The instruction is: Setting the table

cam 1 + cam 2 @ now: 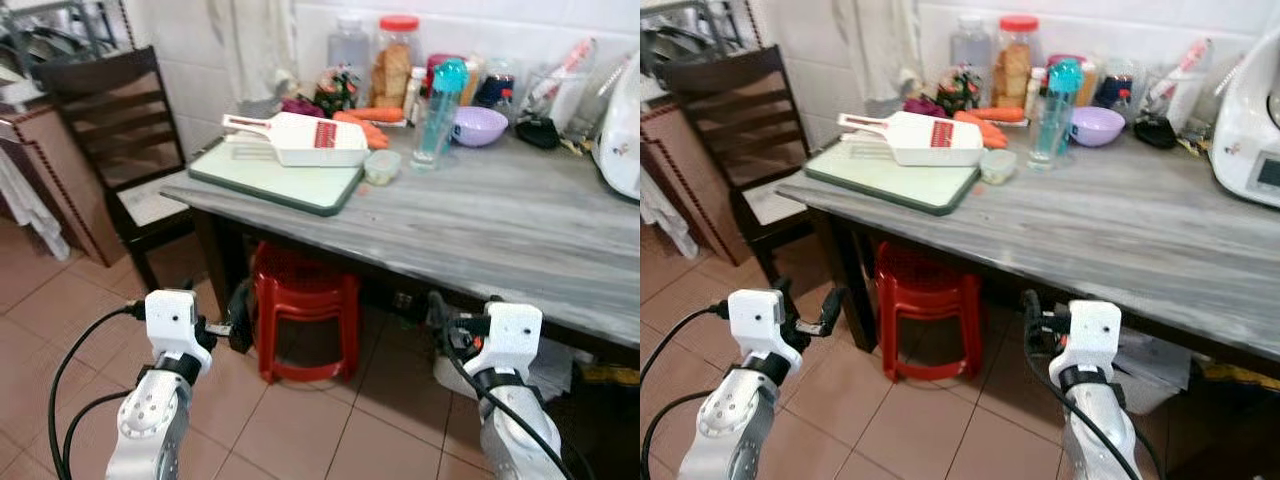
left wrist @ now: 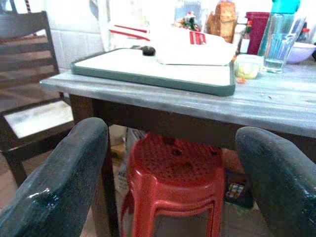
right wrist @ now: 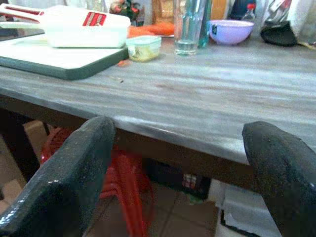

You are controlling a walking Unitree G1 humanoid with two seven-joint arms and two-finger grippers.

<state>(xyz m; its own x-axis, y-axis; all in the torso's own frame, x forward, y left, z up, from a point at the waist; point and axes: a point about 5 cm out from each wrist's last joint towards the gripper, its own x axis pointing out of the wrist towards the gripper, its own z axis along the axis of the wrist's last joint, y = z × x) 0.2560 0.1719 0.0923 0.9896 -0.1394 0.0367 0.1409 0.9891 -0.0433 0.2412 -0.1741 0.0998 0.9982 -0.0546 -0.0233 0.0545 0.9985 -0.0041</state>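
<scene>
Left wrist view: cutting board (image 2: 148, 69) lies beyond parted jaws.

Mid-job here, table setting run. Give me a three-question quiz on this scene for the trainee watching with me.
1. True or false: the white slicer lies on the green-edged cutting board.
2. What stands under the grey table?
A. a red stool
B. a blue bucket
C. a black bin
3. Fill in: the left claw and right claw both hover in front of the table with fingers ____.

Key:
1. True.
2. A, the red stool.
3. Open; neither holds anything.
</scene>
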